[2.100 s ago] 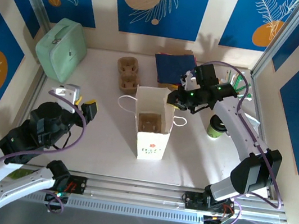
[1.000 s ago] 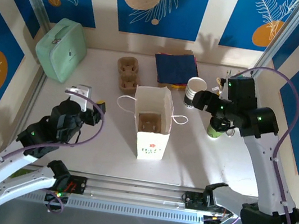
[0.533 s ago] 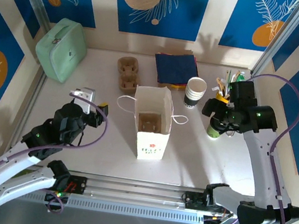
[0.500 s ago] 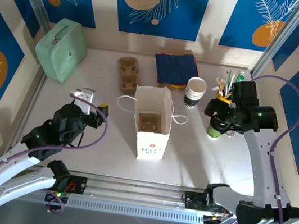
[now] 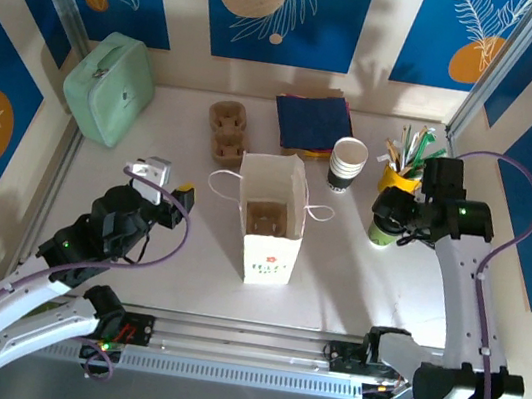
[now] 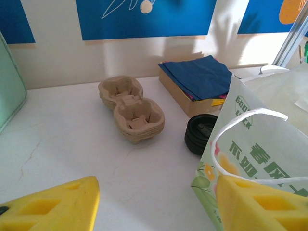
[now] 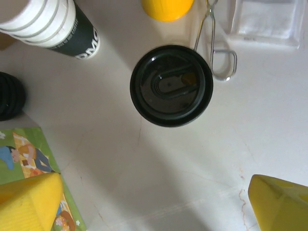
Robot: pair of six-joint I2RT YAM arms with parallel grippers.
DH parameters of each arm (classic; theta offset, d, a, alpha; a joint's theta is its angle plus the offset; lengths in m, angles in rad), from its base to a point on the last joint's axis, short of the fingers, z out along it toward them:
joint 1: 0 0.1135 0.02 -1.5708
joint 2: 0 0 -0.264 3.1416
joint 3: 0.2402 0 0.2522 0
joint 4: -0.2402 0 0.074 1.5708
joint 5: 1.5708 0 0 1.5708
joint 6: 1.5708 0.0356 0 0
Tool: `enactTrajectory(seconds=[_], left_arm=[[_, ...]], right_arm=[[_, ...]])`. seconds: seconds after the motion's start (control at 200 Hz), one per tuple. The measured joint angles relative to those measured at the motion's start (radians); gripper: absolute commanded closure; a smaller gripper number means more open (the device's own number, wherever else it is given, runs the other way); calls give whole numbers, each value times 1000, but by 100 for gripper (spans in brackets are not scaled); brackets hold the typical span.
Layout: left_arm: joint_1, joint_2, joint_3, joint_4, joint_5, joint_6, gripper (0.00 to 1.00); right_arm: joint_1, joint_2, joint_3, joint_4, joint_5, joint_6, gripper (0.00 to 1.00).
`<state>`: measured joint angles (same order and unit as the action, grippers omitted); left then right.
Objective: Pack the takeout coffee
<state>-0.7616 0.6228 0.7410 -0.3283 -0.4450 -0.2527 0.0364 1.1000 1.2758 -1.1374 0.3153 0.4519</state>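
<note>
Coffee cup [image 7: 171,85] upright on the table [image 5: 334,281], black lid on, close to the right edge and about halfway back. Right gripper [image 7: 155,183] hangs directly above it, released and spread wide, nothing held. From the right wrist camera the yellow fingertips [image 7: 33,199] sit to the near side of the cup, clear of it, no contact.

Around the cup: stack of lidless cups [image 5: 348,162] behind and to its left, yellow holder [image 5: 399,180] with utensils just behind it, paper bag [image 5: 268,251] standing open to its left near the table's middle.

Left gripper [image 6: 157,192] is over the left half of the table, left of the bag, also released, gap between the fingers empty. Ahead of it: cardboard cup carrier [image 6: 131,108], stack of black lids [image 6: 201,134] just beside the bag, blue napkins [image 6: 199,77] by the back edge. Green case [image 5: 110,86] in the back left corner.
</note>
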Motion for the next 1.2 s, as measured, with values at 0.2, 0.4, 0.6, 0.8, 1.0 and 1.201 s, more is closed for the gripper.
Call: enactTrajectory(seconds=[0.2,0.4,0.6,0.8,1.0,1.201], left_arm=[[0,-3,-6,8,8,0,36],[0,-7,-10,9,19,1,36],[0,-19,-11,11,26,6,36],[0,-20,-13,15,37,24,35],[0,-20,-14,15,44,27,35],[0,-20,-14,15,45,27,35]], right_arm=[[-160,-17,0,0,-74,-3,1],[-323,-20,-73,33,-285,-22,1],[-284,-55,-87,46,-274,2,1],[-202,50,-26,3,-232,3,1],[-85,122,-23,0,-155,-4,1],[-73,212,-21,9,-77,-15,1]])
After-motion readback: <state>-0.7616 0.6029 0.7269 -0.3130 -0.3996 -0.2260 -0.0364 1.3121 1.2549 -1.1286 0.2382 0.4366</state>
